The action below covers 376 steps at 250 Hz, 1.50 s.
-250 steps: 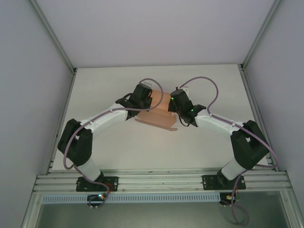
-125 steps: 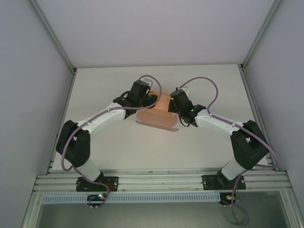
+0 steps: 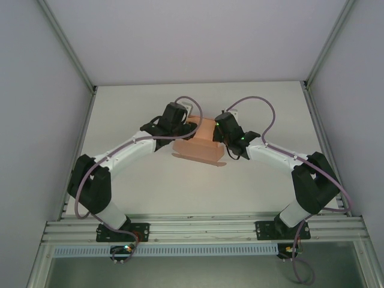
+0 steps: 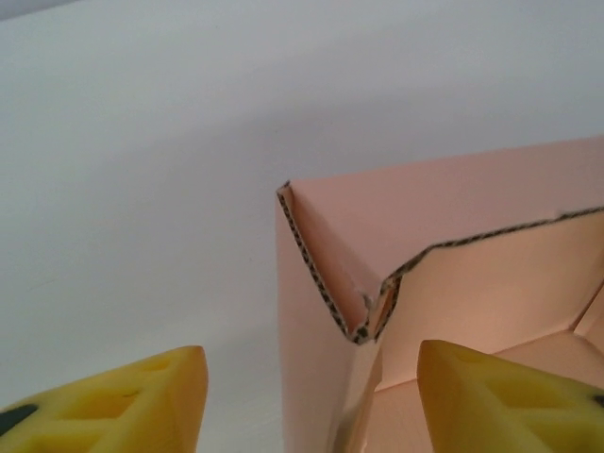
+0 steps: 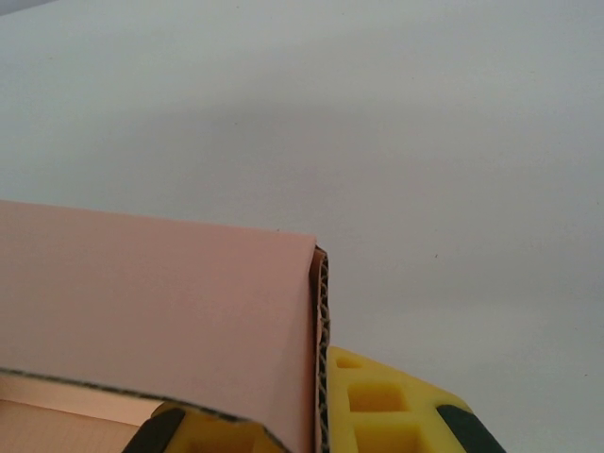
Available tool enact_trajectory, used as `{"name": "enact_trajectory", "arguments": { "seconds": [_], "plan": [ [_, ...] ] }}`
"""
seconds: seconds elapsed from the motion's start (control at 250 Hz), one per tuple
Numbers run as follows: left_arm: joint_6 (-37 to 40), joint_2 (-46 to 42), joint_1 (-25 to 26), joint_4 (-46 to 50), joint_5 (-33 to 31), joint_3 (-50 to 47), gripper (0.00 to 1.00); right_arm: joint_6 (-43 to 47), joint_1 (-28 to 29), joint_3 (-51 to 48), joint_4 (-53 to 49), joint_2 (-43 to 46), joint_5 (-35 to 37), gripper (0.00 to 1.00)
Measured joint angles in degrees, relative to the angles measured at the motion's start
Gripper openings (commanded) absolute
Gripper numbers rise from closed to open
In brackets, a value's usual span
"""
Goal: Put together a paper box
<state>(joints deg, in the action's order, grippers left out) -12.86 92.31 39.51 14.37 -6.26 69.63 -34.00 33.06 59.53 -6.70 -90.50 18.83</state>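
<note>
Pink paper box (image 3: 199,144) pinched in right gripper (image 5: 293,411); left gripper (image 4: 307,363) gapes astride its corner.

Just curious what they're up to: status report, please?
Left gripper open, straddling paper box corner. Right gripper shut on box wall. Box partly folded, top open, on table.

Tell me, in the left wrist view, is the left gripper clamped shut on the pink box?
No, the left gripper has its yellow fingers wide apart, one outside the paper box corner over bare table.
</note>
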Motion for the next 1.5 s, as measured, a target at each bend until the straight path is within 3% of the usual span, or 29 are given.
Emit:
{"name": "enact_trajectory", "arguments": {
  "seconds": [0.192,0.252,0.355,0.443,0.511,0.627,0.827,0.974,1.194,1.342,1.501],
  "plan": [
    [0.2,2.3,-1.2,0.2,0.1,0.0,0.21,0.9,0.0,0.0,0.0,0.0,-0.5,0.0],
    [0.3,3.3,-1.2,0.2,-0.2,0.3,0.0,1.1,0.0,0.0,0.0,0.0,-0.9,0.0],
    [1.0,4.9,-1.2,0.1,-1.7,1.4,0.0,1.1,0.2,0.0,-0.1,0.0,-1.2,0.01],
    [1.6,5.3,-0.5,-0.2,-3.1,1.6,0.0,1.0,0.2,0.0,-0.1,-0.1,-1.3,0.2],
    [2.3,5.3,0.0,-0.6,-3.9,1.6,0.0,1.0,0.2,0.0,0.0,-0.1,-1.7,0.45],
    [3.5,5.4,0.3,-1.1,-3.9,1.6,0.0,2.4,0.2,0.0,0.0,0.2,-4.0,0.75],
    [5.4,4.7,-0.5,-4.5,-0.4,-1.3,0.0,5.5,-0.2,-0.7,0.3,6.1,-9.4,1.0],
    [8.2,2.8,-1.0,-6.8,3.1,-5.5,0.0,7.1,-2.9,-3.8,1.8,13.6,-15.7,1.0],
    [10.6,-3.7,-1.6,-14.7,10.8,-14.0,0.0,9.0,-11.3,-6.5,1.1,18.8,-21.6,0.99],
    [10.6,-8.1,-1.9,-20.8,17.3,-17.7,0.0,10.5,-16.0,-8.2,0.3,17.8,-25.4,1.0],
    [10.3,-9.9,-1.4,-25.2,22.5,-18.3,0.0,11.1,-16.7,-8.4,4.1,9.6,-34.1,1.0]
  ]
}}
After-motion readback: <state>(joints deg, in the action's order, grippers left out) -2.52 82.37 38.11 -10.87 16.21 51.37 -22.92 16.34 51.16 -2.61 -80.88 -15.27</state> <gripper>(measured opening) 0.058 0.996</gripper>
